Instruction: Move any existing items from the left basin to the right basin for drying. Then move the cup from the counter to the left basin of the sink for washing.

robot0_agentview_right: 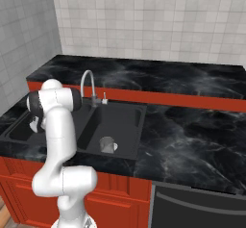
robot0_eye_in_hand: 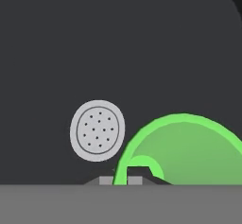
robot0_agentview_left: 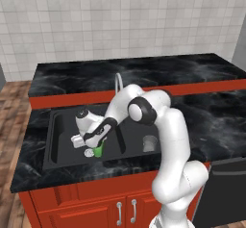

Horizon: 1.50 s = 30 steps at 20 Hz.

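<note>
The claw (robot0_agentview_left: 94, 147) is clamped on the rim of the small bright green tapered cup (robot0_agentview_left: 98, 150), low inside the matte black left basin (robot0_agentview_left: 65, 135) beside its round silver drain (robot0_eye_in_hand: 98, 130). It should settle the cup upright, then let go. The grey translucent tumbler (robot0_agentview_left: 150, 144) stands in the right basin (robot0_agentview_right: 129, 119); both vessels look empty.

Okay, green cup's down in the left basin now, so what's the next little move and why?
Probably open the fingers and let go: the small bright green tapered cup hangs low in the matte black left basin beside its round silver drain, and the grey translucent tumbler already sits in the right basin.
</note>
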Tool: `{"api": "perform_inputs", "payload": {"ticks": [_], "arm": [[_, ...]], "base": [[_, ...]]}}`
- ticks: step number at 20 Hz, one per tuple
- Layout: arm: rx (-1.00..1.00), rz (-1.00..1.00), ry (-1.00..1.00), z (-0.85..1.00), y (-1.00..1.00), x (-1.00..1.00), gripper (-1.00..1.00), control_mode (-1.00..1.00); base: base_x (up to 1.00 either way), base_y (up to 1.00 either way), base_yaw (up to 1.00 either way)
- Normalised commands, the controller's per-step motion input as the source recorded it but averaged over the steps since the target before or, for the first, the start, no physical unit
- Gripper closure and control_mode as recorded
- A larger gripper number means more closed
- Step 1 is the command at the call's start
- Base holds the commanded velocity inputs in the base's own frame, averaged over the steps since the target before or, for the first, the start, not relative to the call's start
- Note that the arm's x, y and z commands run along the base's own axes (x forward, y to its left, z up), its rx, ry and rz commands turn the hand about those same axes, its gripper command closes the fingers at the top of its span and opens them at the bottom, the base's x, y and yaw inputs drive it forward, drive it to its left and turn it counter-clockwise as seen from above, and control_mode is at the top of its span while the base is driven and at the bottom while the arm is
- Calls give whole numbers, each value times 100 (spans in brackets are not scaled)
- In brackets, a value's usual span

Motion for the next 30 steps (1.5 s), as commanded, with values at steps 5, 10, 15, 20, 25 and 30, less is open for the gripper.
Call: {"api": "perform_inputs", "payload": {"ticks": [5, 10, 15, 20, 25, 30], "arm": [[0, 0, -3, -10, 2, 6, 100, -100], [0, 0, -1, -12, 3, 8, 100, -100], [0, 0, 0, -13, 2, 6, 100, -100], [0, 0, 0, -11, 1, 4, 100, -100], [0, 0, 0, -8, 0, 0, -100, -100], [0, 0, -3, 1, 0, -2, -100, -100]], "base": [[0, 0, 0], [0, 0, 0], [0, 0, 0], [0, 0, 0], [0, 0, 0], [0, 0, 0]]}}
